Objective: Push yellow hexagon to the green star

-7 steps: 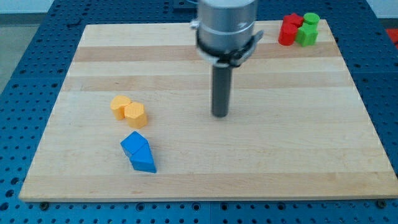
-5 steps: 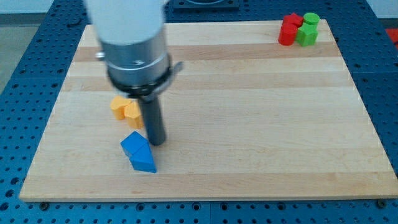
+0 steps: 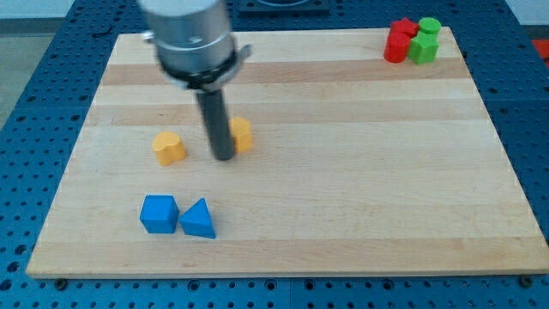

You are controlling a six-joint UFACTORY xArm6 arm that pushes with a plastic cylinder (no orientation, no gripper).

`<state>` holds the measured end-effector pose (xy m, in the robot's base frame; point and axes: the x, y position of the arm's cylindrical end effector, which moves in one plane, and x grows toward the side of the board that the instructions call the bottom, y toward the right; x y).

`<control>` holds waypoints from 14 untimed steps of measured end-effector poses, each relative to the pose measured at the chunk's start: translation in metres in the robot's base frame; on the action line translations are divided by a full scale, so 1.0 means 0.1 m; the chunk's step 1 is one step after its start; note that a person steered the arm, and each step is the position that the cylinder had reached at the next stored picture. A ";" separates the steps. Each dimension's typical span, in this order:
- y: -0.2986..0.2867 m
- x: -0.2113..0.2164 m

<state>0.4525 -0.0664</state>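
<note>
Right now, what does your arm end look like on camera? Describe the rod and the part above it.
There is no pincer, only a straight dark grey rod, round in section, ending in my tip. Above it is a wider silver metallic cylinder with a dark band and small side tabs at its base. The top is cut off by the view. No cables or markings show. My tip is beside the yellow hexagon.

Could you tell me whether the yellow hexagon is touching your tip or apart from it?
Touching, it seems: my tip sits against the yellow hexagon on its left.
</note>
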 end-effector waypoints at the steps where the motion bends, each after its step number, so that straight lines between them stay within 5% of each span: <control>1: 0.58 -0.31; 2: 0.84 -0.49; 5: -0.16 -0.08; 6: -0.25 -0.29; 10: 1.86 -1.25; 14: 1.09 -1.51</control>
<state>0.3011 0.0426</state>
